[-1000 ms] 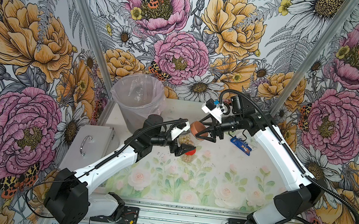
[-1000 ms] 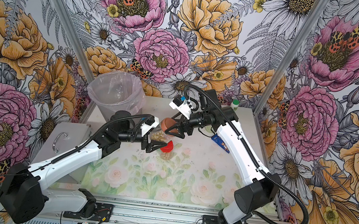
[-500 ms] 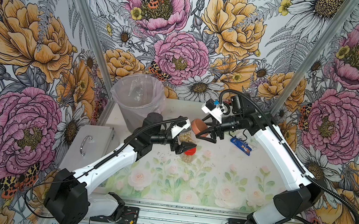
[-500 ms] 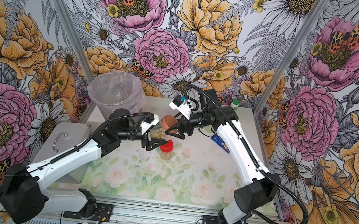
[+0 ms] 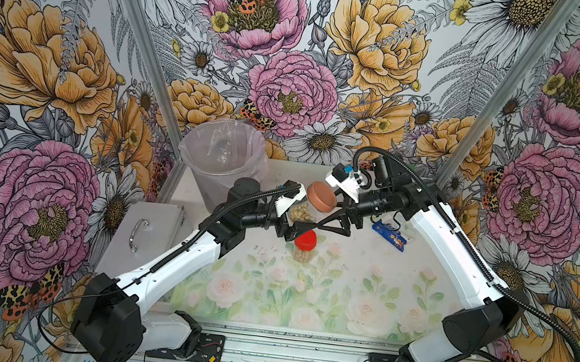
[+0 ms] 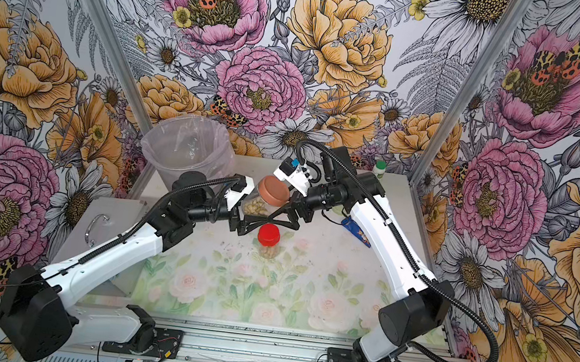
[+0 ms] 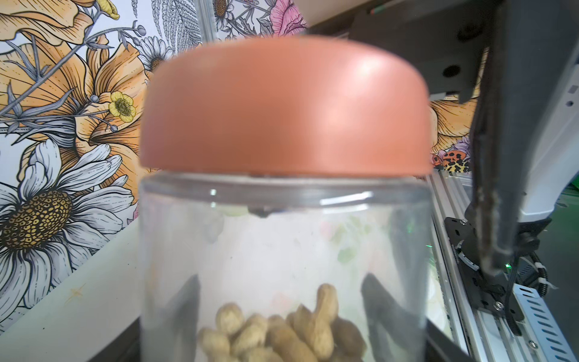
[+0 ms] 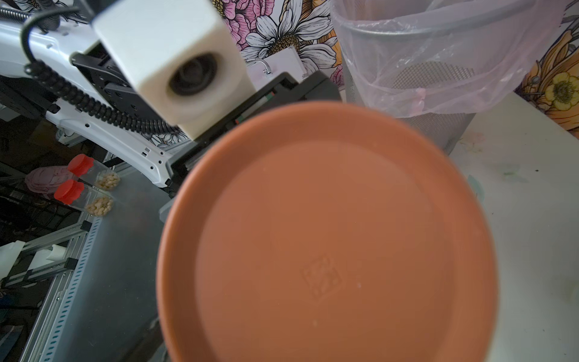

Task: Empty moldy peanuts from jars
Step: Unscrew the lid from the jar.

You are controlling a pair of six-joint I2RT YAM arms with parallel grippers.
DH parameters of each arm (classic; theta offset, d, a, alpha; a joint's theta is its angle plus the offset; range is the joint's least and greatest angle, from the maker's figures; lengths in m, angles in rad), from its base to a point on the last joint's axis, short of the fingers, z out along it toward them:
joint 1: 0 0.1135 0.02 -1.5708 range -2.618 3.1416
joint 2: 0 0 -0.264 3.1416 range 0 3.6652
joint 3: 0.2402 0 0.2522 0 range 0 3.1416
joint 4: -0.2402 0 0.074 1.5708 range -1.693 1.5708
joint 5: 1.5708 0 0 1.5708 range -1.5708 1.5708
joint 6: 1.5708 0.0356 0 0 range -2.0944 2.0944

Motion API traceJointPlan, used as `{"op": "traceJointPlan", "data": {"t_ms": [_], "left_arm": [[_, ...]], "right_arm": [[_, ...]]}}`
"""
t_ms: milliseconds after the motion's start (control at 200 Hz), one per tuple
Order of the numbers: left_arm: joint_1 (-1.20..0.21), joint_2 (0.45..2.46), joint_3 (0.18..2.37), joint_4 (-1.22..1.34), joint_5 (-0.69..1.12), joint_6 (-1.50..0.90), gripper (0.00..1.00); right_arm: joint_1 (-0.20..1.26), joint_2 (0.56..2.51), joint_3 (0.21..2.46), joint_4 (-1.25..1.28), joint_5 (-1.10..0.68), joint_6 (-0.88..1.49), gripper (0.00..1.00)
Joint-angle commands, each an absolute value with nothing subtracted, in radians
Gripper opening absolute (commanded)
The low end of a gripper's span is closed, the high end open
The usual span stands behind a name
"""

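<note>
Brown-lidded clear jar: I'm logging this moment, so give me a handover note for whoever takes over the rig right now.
Left gripper: shut on the clear plastic jar with the brown round lid, held tilted in the air.
Right gripper: open, jaws straddling the brown lid without clamping it.
Clear jar with red lid: upright on the floral mat, capped.
Done: nothing emptied; tan peanuts sit in both jars.
Left: unscrew brown lid, tip peanuts into the plastic-lined bin, repeat for red jar.

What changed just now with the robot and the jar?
The right gripper spread its jaws wide, letting go of the brown lid, which is still on the jar. The left gripper still holds that jar; the red-lidded jar and bin stayed put.
</note>
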State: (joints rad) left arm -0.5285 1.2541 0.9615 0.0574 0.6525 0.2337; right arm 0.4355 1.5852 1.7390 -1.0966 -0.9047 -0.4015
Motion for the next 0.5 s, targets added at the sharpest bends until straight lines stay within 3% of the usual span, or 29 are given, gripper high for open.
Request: {"op": "traceJointPlan", "data": {"t_ms": [0, 190, 365, 495], "left_arm": [[-0.519, 1.225, 0.999, 0.164, 0.626, 0.223, 0.16], [-0.518, 1.213, 0.991, 0.167, 0.571, 0.234, 0.16], [-0.56, 1.199, 0.967, 0.169, 0.408, 0.293, 0.16], [-0.604, 1.202, 0.96, 0.17, 0.293, 0.339, 0.17]], "right_arm": [[0.412, 1.531, 1.723, -1.083, -0.88, -0.371, 0.99], [0.353, 1.45, 1.67, -0.988, -0.854, -0.247, 0.99], [0.351, 1.469, 1.754, -0.876, -0.728, 0.297, 0.95], [0.423, 1.46, 1.797, -0.846, -0.55, 0.483, 0.95]]}}
